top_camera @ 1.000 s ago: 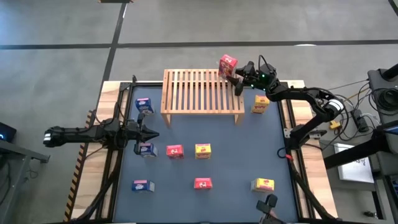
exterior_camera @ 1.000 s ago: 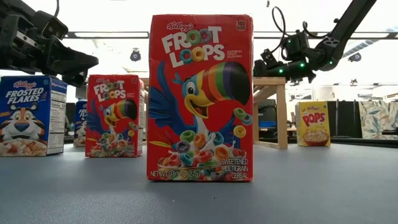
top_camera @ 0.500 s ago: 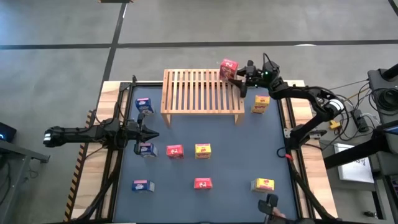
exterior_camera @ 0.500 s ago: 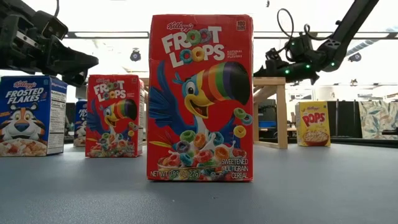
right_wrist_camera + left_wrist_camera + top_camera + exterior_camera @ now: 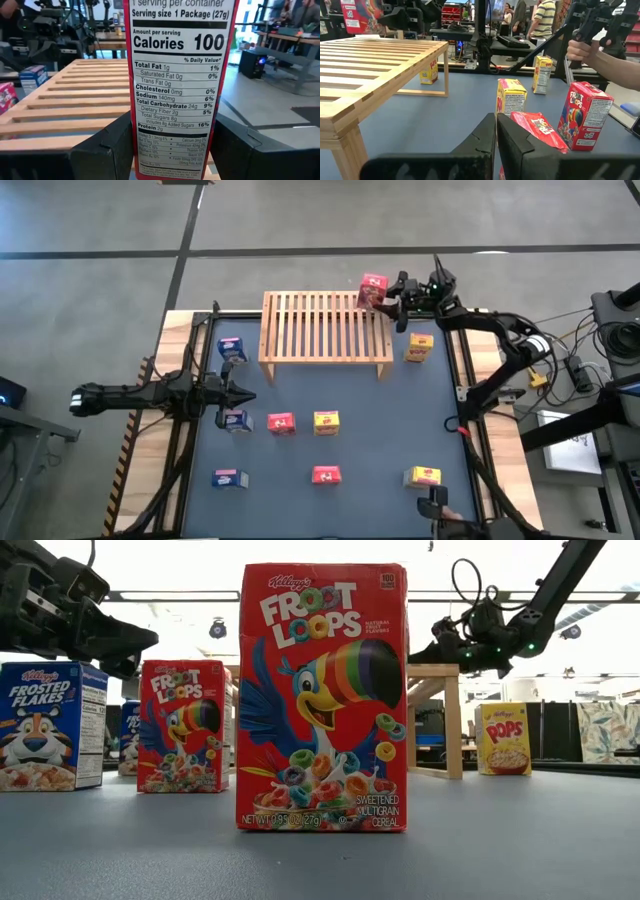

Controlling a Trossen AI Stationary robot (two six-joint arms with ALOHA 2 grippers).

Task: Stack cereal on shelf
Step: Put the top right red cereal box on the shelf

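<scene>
The light wooden rack (image 5: 325,325) stands at the table's far middle. My right gripper (image 5: 388,292) is shut on a red cereal box (image 5: 372,288) over the rack's far right corner; in the low view the arm (image 5: 470,635) shows but the box is hidden. My left gripper (image 5: 246,395) is shut and empty at the table's left, between two blue boxes (image 5: 232,348) (image 5: 235,420). Other boxes stand on the table: red (image 5: 281,423), yellow (image 5: 326,421), red (image 5: 326,475), blue (image 5: 230,478), yellow (image 5: 423,476), yellow (image 5: 419,347). My right gripper pinches the red box between its two fingers (image 5: 112,147), one on each wide face, low on the box; the narrow nutrition side (image 5: 180,75) faces the wrist. The fingers come level from the table's right side. The box stands upright over the slats; whether its bottom touches them I cannot tell.
The rack's slatted top (image 5: 70,102) is bare. A person's hand (image 5: 580,50) shows beyond the table's near edge. A black frame rail (image 5: 465,380) runs along the table's sides. There is bare mat between the rack and the middle row of boxes.
My right gripper has gone a little toward the table's right edge with the red box, which stays upright over the rack's far right corner.
</scene>
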